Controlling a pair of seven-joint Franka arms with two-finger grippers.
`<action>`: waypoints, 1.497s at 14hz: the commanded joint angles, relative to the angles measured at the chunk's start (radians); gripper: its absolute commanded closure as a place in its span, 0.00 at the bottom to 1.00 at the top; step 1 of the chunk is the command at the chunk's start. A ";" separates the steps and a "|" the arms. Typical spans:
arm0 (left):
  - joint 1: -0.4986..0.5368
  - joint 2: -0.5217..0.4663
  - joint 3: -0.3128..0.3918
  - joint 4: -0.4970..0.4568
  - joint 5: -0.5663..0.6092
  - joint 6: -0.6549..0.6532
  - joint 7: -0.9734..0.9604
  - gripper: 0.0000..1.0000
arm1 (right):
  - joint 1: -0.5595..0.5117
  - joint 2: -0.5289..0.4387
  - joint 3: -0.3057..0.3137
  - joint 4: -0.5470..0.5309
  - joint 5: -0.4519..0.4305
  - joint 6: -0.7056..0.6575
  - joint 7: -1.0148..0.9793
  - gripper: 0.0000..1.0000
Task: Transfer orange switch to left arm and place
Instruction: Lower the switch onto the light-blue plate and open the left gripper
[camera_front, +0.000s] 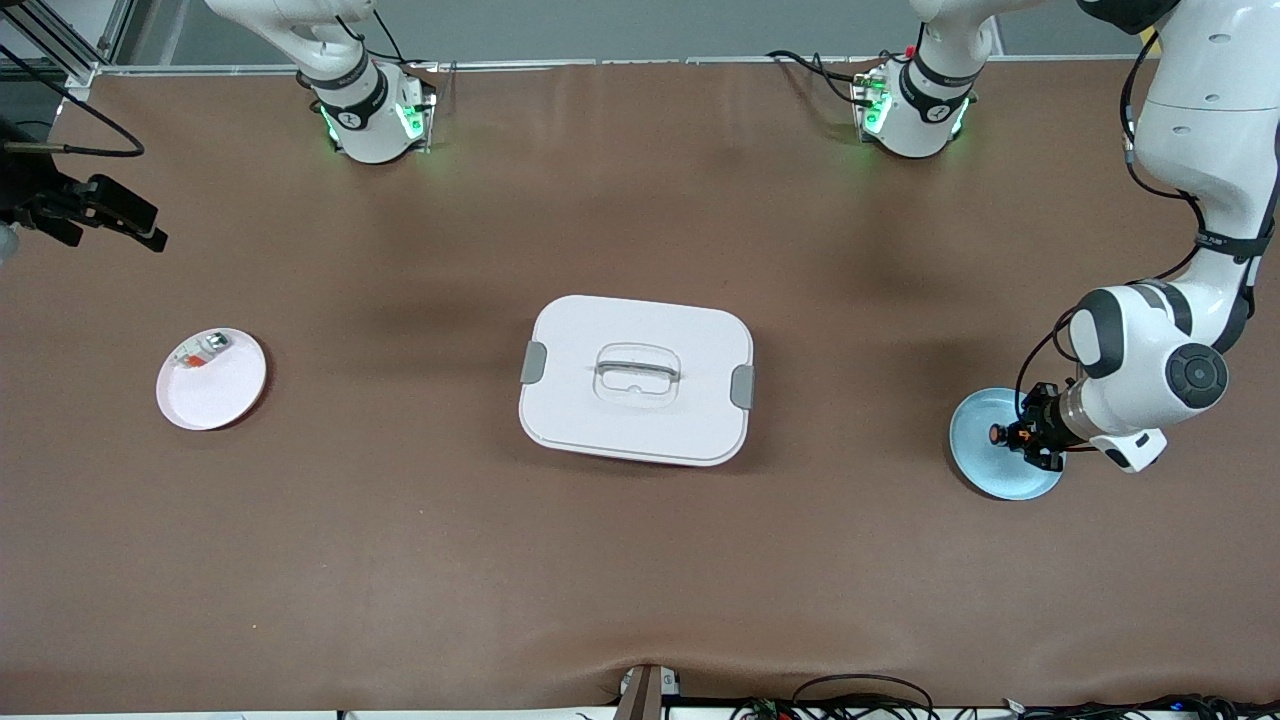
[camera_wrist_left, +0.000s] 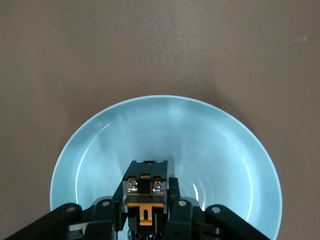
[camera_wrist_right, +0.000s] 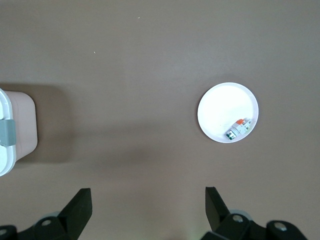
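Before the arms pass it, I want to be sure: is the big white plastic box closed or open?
Closed. The large white plastic box has its lid lying flat on top, with both grey side latches folded against it.

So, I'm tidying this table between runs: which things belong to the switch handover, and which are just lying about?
Part of the job:
- orange switch, held in the left gripper over the blue plate
- white box mid-table, to be avoided
- right gripper, fingers open, waiting high

Lying about:
- white plate toward the right arm's end
- small white-silver piece on it
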 joint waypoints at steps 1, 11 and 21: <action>0.003 0.001 0.000 -0.003 0.013 0.013 -0.010 1.00 | 0.005 -0.038 -0.005 -0.032 0.010 0.003 -0.009 0.00; 0.005 0.001 0.000 -0.002 0.015 0.014 -0.010 0.92 | -0.001 -0.035 -0.004 -0.029 0.010 0.002 -0.007 0.00; 0.002 -0.009 -0.002 0.009 0.012 0.013 -0.021 0.00 | -0.018 -0.036 -0.005 -0.031 0.010 -0.005 -0.006 0.00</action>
